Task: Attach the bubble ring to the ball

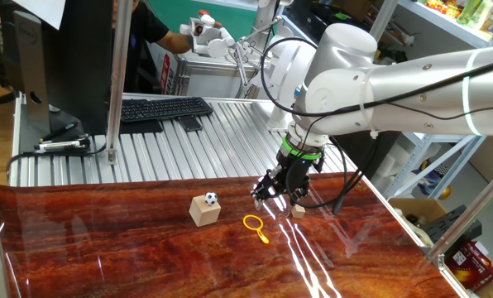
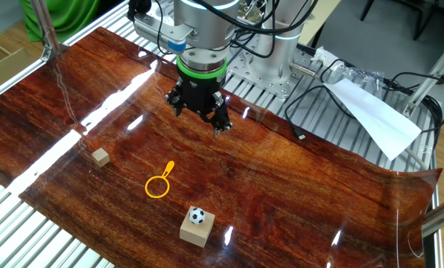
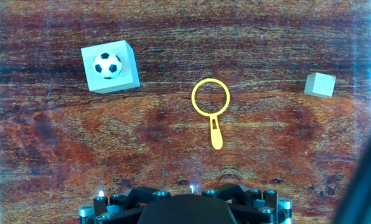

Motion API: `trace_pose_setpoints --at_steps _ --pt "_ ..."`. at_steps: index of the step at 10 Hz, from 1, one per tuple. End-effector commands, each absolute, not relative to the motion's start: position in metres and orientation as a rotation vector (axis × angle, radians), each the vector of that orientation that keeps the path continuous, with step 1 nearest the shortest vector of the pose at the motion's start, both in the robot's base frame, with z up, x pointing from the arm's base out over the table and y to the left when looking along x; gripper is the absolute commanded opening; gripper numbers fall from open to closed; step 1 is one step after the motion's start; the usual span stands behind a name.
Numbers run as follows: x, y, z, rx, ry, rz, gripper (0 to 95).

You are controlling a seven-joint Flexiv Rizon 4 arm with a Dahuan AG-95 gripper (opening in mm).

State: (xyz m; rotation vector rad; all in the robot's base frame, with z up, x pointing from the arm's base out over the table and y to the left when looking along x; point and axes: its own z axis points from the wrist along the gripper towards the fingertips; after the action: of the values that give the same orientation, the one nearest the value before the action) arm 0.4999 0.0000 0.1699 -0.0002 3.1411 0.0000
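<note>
- Gripper hardware fills the bottom edge of our hand view; we hover above the red-brown table, holding nothing, and we cannot tell how far apart the fingers stand.
- Directly ahead of us lies the bubble ring, flat on the wood with its handle pointing back toward us and its loop away.
- Farther out, to one side, the ball sits on top of the wooden cube, well apart from the ring.
- On the opposite side a small tan cube rests alone.
- We judge the task barely begun: the ring is ungrasped and not yet on the ball; picking it up, carrying it over and seating the loop on the ball all remain.
- Our count: one ring, one ball, two cubes, one gripper.
</note>
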Motion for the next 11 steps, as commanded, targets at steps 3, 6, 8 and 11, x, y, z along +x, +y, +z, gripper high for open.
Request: trace_pose_setpoints --at_steps 3,6,8,11 --pt "0.4993 0.0005 0.1689 0.247 3.111 0.030 0.0" --pt "0.4975 0.0012 0.1672 0.248 3.110 0.031 0.0" --pt "0.4963 0.0015 0.1664 0.251 3.110 0.031 0.0" --pt "0.4953 0.0019 0.1652 0.251 3.110 0.031 0.0"
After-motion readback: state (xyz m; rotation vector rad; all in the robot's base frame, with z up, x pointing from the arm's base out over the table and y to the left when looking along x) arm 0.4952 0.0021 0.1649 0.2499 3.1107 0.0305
